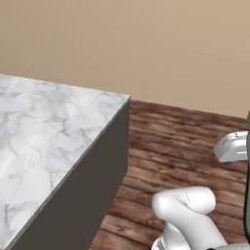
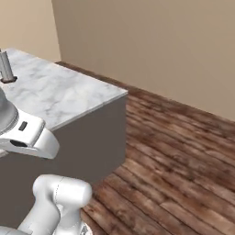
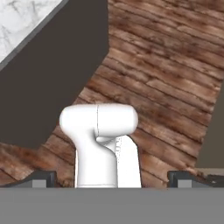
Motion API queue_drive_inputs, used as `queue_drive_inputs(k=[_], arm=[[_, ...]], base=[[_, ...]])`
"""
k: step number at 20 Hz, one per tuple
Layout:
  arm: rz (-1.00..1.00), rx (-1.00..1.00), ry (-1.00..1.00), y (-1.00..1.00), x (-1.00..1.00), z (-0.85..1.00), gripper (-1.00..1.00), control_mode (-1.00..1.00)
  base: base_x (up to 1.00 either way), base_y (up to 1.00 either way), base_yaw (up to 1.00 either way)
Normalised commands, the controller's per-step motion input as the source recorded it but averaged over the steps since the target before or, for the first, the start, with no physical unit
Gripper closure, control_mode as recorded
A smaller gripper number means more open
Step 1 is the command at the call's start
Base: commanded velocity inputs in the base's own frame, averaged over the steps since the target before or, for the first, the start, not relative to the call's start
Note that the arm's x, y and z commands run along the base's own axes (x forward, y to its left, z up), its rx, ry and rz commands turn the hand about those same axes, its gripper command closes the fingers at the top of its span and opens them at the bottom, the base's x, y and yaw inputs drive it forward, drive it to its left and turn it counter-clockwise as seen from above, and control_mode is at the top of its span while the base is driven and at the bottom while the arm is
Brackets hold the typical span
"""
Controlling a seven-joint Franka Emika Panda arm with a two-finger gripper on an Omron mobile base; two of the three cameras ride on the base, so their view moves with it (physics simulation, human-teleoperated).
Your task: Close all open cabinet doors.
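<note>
Pincer tips spread wide above wooden floor, beside island.

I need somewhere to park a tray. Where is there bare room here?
The marble countertop is bare from its near corner back. In the right base view, a grey post stands at its far left end. The wooden floor between the island and the tan wall is open.

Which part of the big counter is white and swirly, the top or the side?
The top: white marble with grey veins. The side below it is plain dark grey.
</note>
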Motion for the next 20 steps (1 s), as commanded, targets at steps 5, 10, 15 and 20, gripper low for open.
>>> queue_drive_inputs(k=[5, 10, 15, 20], arm=[[0.0, 0.0, 0.0, 0.0, 0.0, 0.0, -1.0, 1.0], [0.0, 0.0, 0.0, 0.0, 0.0, 0.0, -1.0, 1.0], [0.0, 0.0, 0.0, 0.0, 0.0, 0.0, -1.0, 1.0], [0.0, 0.0, 0.0, 0.0, 0.0, 0.0, -1.0, 1.0]], base=[[0.0, 0.36, 0.57], [0.0, 0.34, 0.57], [0.0, 0.28, 0.6], [0.0, 0.37, 0.55]])
